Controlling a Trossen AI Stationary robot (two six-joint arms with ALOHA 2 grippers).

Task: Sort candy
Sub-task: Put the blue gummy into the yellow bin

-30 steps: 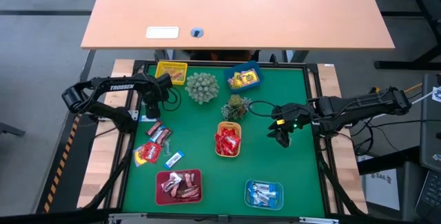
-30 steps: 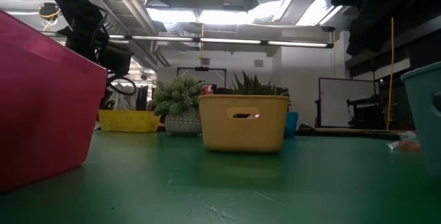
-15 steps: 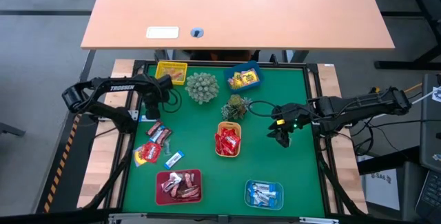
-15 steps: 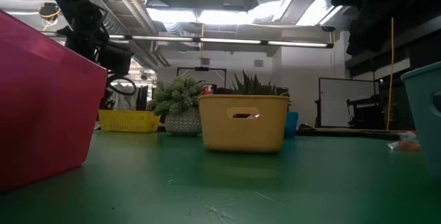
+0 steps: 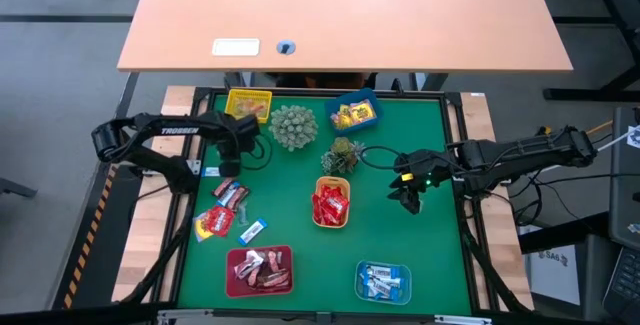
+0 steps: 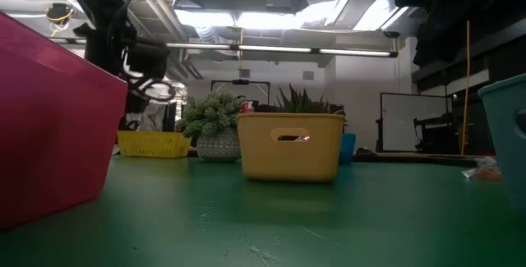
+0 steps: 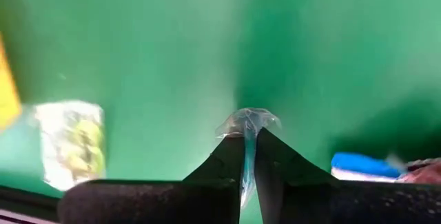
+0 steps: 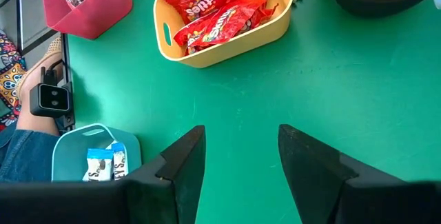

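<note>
While the left gripper (image 5: 229,162) hangs above the green mat (image 5: 420,255) toward 10 o'clock, its fingers (image 7: 227,165) pinch a clear-wrapped candy (image 7: 248,138) by its edge. Loose candies (image 5: 226,210) lie on the mat toward 8 o'clock, just beside the mat's edge. Sorted candy fills the yellow-orange tray (image 5: 332,203) at centre, the red tray (image 5: 259,270) at 7 o'clock and the teal tray (image 5: 383,281) at 5 o'clock. The right gripper (image 5: 409,196) waits toward 3 o'clock, fingers (image 8: 185,162) spread apart.
</note>
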